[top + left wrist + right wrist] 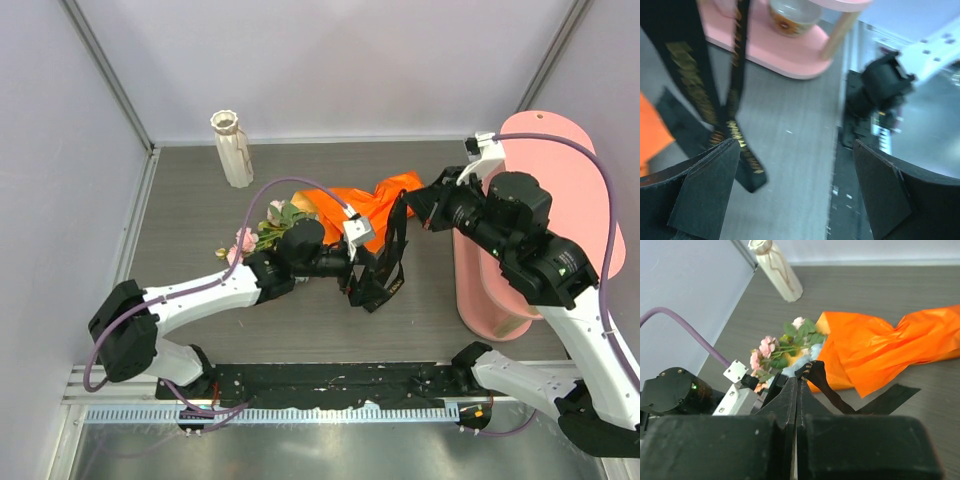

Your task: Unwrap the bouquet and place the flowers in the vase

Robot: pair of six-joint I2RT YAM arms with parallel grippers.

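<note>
Freeing the bouquet of its black ribbon
My right fingers pinch the ribbon; my left fingers stand spread beside it. The bouquet lies mid-tabletop, near-right of the vase. I'd draw slowly, so it doesn't drag.

Two arms, left arm and right arm: white shells, black round joints, black bases bolted on a black mounting rail. Looped up from the rail along each, a purple cable. On the right forearm, a green light. Flat black wedge fingers on the left gripper.
</note>
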